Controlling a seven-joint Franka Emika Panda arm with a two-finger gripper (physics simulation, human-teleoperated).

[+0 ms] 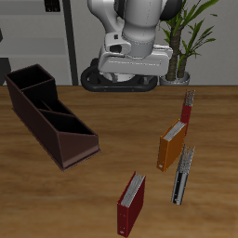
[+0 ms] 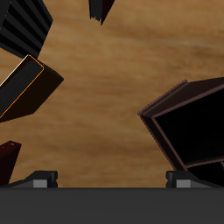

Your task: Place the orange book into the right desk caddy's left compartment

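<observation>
My gripper (image 2: pixel 111 179) hangs empty, fingers spread, above the table; reaching for the orange book (image 1: pixel 172 145), I risk toppling neighbouring books.

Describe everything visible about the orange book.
The orange book is a thin bright-orange hardcover with pale page edges showing along one side. It stands upright on the wooden table, leaning slightly, among other books: a dark red book just behind it and a black-and-grey book just in front. Nothing grips it; the gripper hangs farther back. The wrist view shows it as an orange-edged slab.
</observation>
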